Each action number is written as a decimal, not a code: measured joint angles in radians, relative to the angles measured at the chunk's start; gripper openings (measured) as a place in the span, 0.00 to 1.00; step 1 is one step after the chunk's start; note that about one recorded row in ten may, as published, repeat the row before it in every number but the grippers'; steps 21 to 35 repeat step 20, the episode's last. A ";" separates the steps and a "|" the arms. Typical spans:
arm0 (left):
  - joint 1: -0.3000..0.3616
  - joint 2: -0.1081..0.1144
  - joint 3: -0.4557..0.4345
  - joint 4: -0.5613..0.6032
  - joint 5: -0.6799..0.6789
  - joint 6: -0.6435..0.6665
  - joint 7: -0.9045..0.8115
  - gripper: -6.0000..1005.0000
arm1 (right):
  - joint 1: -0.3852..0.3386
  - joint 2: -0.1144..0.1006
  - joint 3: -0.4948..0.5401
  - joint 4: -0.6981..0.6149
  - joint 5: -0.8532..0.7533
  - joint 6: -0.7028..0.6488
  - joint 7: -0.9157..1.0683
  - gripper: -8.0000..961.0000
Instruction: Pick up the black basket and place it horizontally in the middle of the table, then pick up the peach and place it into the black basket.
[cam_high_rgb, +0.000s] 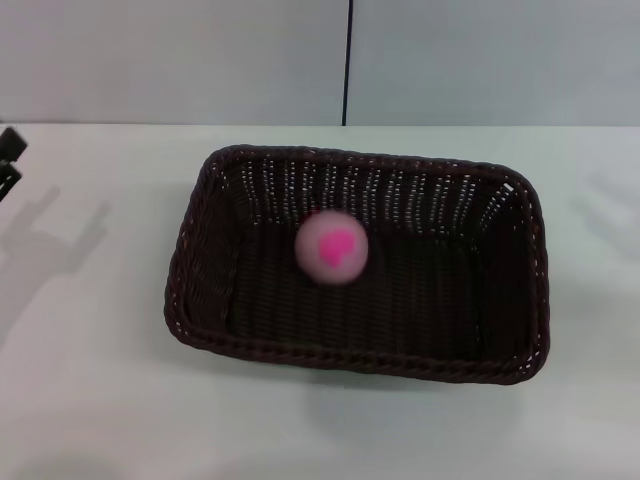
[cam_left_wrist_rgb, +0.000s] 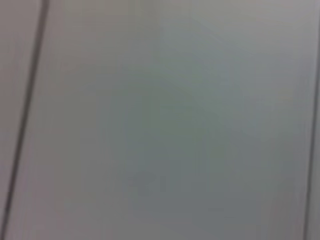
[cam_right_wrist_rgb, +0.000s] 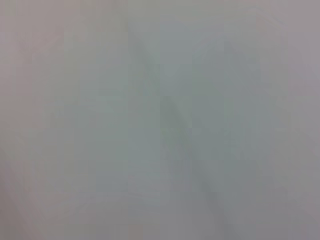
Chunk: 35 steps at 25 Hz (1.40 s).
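The black basket (cam_high_rgb: 190, 270) lies lengthwise across the middle of the white table (cam_high_rgb: 90, 400) in the head view. The pink peach (cam_high_rgb: 331, 248) is inside the basket, near its middle, and looks blurred. My left gripper (cam_high_rgb: 8, 160) shows only as a dark tip at the far left edge of the head view, well away from the basket. My right gripper is out of view. Both wrist views show only plain grey surface.
A grey wall with a dark vertical seam (cam_high_rgb: 348, 60) stands behind the table. Bare tabletop lies left, right and in front of the basket.
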 joint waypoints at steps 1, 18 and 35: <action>-0.006 0.000 -0.026 -0.032 0.000 0.027 0.031 0.75 | -0.015 0.000 0.036 0.082 0.034 0.008 -0.113 0.69; -0.047 -0.002 -0.401 -0.499 -0.001 0.326 0.380 0.75 | -0.040 0.005 0.333 0.605 0.115 0.223 -0.801 0.69; -0.045 -0.001 -0.405 -0.504 -0.001 0.328 0.376 0.75 | -0.042 0.005 0.334 0.606 0.115 0.222 -0.798 0.69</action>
